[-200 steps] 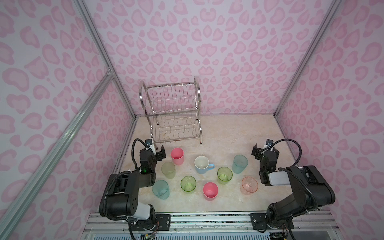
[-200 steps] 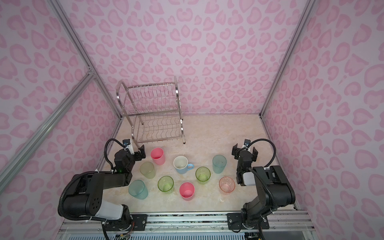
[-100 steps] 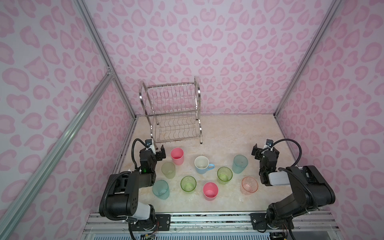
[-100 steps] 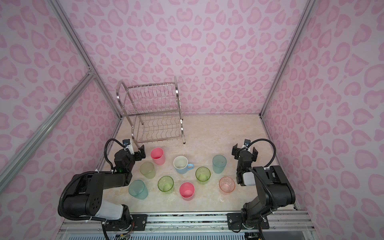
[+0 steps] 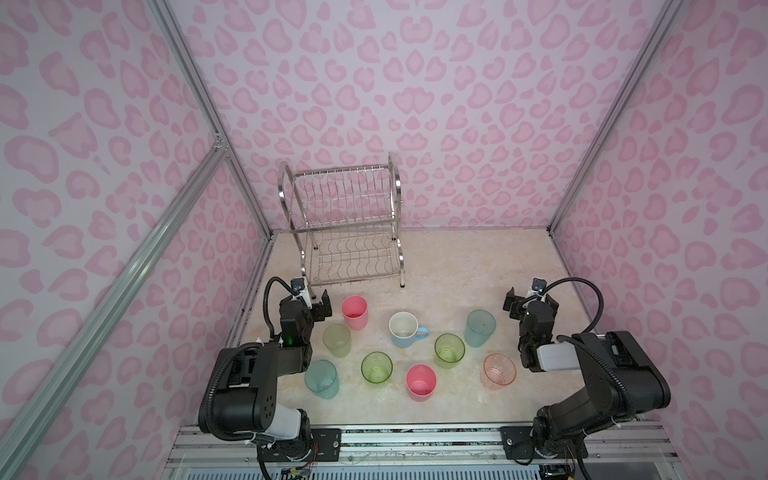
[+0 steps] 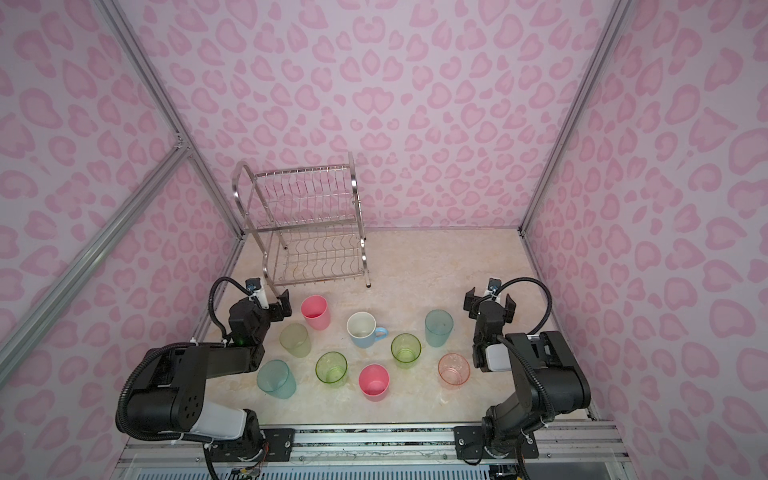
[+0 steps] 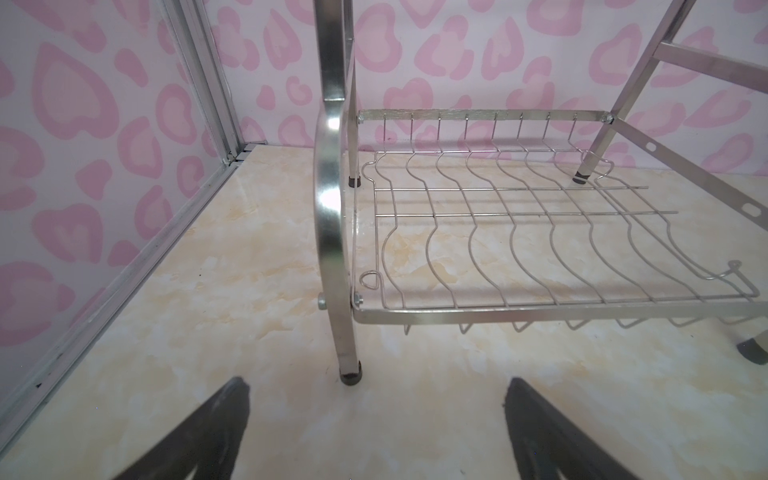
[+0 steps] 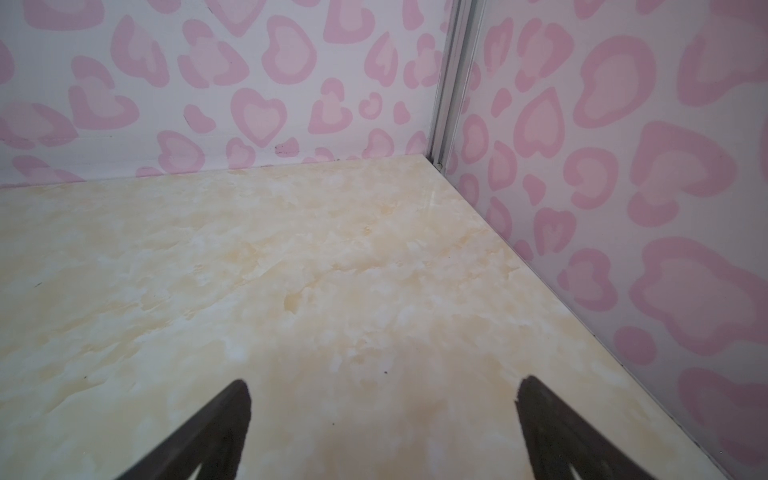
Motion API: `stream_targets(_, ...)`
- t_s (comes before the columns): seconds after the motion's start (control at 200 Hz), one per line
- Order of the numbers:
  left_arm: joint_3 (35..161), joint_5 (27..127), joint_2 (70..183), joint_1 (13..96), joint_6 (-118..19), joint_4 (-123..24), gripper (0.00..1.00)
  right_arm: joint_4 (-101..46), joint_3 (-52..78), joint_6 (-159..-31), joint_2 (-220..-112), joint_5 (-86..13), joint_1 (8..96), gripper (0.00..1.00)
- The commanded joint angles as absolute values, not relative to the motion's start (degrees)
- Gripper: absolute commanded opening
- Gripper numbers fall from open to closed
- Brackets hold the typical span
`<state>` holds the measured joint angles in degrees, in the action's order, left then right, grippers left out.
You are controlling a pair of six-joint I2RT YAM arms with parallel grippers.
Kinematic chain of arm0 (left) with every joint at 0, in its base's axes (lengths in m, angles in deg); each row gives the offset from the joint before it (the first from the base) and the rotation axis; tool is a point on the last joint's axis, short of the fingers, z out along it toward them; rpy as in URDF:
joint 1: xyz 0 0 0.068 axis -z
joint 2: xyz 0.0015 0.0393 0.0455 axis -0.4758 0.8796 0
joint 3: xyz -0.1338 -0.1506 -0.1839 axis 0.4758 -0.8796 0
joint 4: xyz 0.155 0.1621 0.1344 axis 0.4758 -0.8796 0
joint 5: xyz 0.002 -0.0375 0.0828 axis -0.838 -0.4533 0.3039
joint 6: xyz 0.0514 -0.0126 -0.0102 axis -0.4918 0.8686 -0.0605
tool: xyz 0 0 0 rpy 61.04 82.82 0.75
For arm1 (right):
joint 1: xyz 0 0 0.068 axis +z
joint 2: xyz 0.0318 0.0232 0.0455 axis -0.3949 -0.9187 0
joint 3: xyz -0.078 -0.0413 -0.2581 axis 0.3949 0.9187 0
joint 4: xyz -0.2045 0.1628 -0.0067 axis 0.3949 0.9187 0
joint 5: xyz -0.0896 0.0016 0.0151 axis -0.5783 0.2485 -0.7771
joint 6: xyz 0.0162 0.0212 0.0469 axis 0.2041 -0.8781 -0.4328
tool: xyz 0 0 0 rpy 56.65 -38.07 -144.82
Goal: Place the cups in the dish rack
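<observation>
**Counting nine cups on the table, none in the rack**

Nine cups point(image 5: 449, 350) stand upright and mouth-up, spread apart on the table point(image 5: 457, 266). There are two pink, two teal, three green, one peach, and one blue mug point(image 5: 405, 329) whose handle points toward the right arm's side.

Behind them stands one dish rack point(image 5: 345, 224) with two wire shelves, both bare. It sits toward the left side, so the left arm is the nearer one.

The back pink cup point(image 5: 354, 311) is the closest cup to the rack. It stands just beside the left gripper point(image 5: 309, 301), on its inner side and apart from it.

That gripper is spread wide and holds nothing. In its wrist view it aims at the rack's near front leg rather than at a cup, so I judge it must swing inward first.

The right gripper point(image 5: 531, 299) is also spread wide and empty. It faces bare table, with the right teal cup point(image 5: 480, 327) near its inner side.
</observation>
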<state>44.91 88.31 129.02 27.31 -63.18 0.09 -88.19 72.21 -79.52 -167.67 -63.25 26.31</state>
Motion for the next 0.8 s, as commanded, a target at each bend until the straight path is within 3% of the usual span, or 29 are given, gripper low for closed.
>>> stream_targets(0.0,45.18,88.64,128.89,27.27,-63.61,1.55,0.97,-89.43,72.37,-79.59,-167.98,-64.03,26.44,0.99)
stream_targets(0.445,44.77,89.3,128.52,27.44,-63.47,2.12,0.96,-90.86,72.84,-78.36,-167.9,-67.33,28.18,0.99)
stream_targets(0.795,49.94,96.57,123.39,27.55,-60.79,-10.9,0.97,-90.49,73.25,-78.71,-166.4,-69.01,28.36,0.99)
